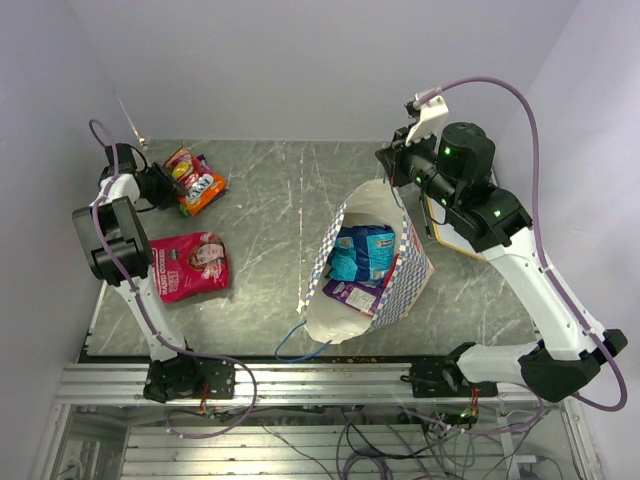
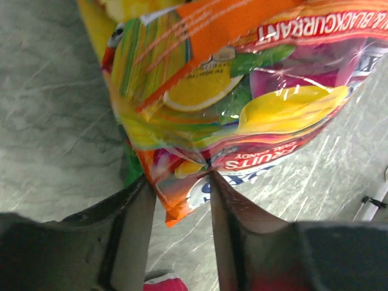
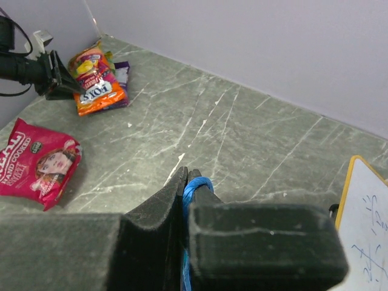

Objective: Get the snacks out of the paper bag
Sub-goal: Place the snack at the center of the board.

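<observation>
Snack packet (image 2: 242,91) glossy plastic; paper bag (image 1: 405,285) matt; table (image 1: 270,200) smooth, stone-look

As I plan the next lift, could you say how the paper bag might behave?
The paper bag probably flexes: its mouth looks creased. With packets inside and one thin string handle pinched, it may swing or tip.

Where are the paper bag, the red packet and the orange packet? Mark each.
paper bag (image 1: 411,282): top external view, checkered outer wall.
red packet (image 1: 190,266): top external view, middle of its front.
orange packet (image 2: 236,91): left wrist view, printed front.
</observation>
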Controlling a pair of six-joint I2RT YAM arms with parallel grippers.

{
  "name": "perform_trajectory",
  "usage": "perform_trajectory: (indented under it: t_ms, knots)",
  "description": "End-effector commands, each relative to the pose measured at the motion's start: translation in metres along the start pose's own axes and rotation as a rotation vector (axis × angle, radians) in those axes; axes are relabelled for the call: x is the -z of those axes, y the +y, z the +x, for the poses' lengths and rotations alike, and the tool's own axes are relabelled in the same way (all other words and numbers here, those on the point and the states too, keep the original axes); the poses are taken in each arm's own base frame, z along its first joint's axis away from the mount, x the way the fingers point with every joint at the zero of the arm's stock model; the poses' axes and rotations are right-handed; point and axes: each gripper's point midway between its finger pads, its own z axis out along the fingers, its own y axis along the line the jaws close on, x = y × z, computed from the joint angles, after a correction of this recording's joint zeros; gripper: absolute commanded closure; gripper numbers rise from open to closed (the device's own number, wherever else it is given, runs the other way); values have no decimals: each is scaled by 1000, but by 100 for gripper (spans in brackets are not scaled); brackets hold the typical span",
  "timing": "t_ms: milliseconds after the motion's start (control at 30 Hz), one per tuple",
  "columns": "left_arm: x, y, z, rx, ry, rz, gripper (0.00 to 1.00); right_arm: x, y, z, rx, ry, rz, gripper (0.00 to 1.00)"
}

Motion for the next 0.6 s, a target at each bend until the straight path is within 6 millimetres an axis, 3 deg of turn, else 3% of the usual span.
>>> perform_trajectory:
  t_ms: [0, 100, 200, 367, 467, 567]
  knots:
    - [16, 7, -12, -4, -25, -82, 46, 16, 4, -41, -38, -133, -28, 100]
    - [29, -1, -20, -1, -54, -94, 30, 20, 7, -42, -40, -134, -45, 100]
    - [44, -7, -25, -5, -79, -114, 22, 24, 8, -40, -54, -139, -51, 100]
    - [78, -23, -25, 0, -126, -114, 17, 30, 13, -39, -65, -140, -80, 100]
    - [98, -37, -13, 16, -137, -83, 15, 30, 16, -38, -57, -124, -101, 100]
    - [121, -65, 9, 6, -139, -12, 14, 30, 20, -35, -50, -104, -121, 100]
